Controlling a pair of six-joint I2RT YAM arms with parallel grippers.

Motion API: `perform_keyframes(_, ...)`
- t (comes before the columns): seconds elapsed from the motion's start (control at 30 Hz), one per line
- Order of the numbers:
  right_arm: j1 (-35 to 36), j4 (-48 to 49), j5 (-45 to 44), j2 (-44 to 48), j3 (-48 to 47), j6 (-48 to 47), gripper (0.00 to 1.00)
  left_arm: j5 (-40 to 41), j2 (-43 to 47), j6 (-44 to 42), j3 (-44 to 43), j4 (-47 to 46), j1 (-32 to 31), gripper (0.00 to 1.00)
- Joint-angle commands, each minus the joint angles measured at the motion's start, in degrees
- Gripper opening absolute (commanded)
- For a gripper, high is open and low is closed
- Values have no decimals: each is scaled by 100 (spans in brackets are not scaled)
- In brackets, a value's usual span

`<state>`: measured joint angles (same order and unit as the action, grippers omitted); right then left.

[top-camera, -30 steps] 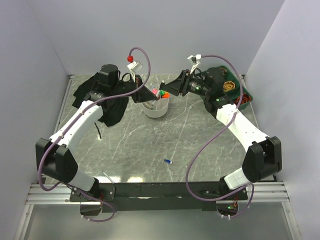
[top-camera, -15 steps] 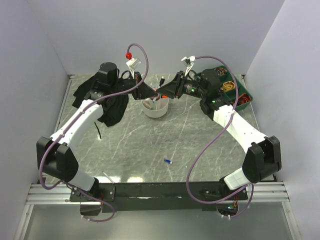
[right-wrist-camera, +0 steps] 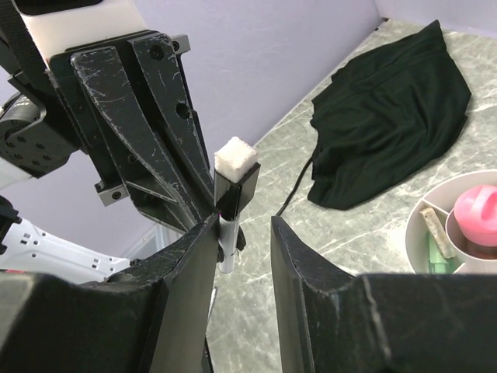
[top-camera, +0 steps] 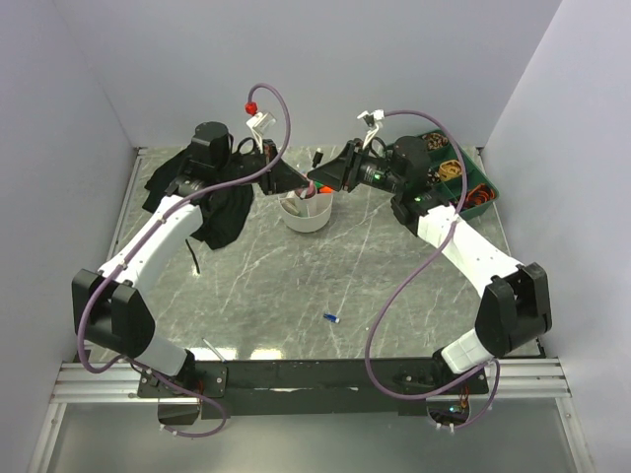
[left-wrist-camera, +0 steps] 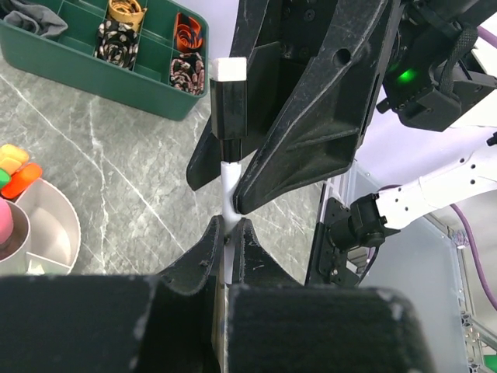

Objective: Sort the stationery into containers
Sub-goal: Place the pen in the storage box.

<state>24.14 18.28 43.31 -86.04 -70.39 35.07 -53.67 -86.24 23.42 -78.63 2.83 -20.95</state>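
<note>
Glossy stone-look table [top-camera: 276, 286]; matt cloth bag [right-wrist-camera: 388, 116]; plastic pen [left-wrist-camera: 227, 116].

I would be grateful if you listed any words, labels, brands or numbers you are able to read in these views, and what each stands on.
None can be read.
The thin pen, white bowl, black bag and green tray show no lettering in any view.
The patterned rolls in the tray carry prints, not words.
</note>
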Motion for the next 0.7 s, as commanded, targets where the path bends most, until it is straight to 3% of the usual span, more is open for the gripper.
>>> perform_keyframes(0.0, 64, 342, -112, -88, -291, -18, 41, -144, -7, 119, -153, -396, 3, 1)
perform_keyframes(0.27, 108, 308, -60, -159, -511, -386, 28, -179, -69, 224, -109, -511, 3, 1)
perform_keyframes(0.4, 117, 325, 55, -176, -520, -562, 4, -118, -113, 198, -117, -477, 3, 1)
perform_keyframes(0.47, 117, 281, 29, -141, -458, -798, 0, 74, -113, 146, -126, -407, 3, 1)
perform_keyframes(0.53, 135, 264, 2, -106, -371, -949, 0, 216, -104, -21, -144, -301, 38, 11)
perform_keyframes(0.57, 126, 263, 2, -89, -327, -1080, 0, 286, -86, -196, -161, -83, 56, 26)
perform_keyframes(0.67, 126, 237, -164, -18, -63, -1519, 0, 489, 1, -652, -275, 427, 266, 49)
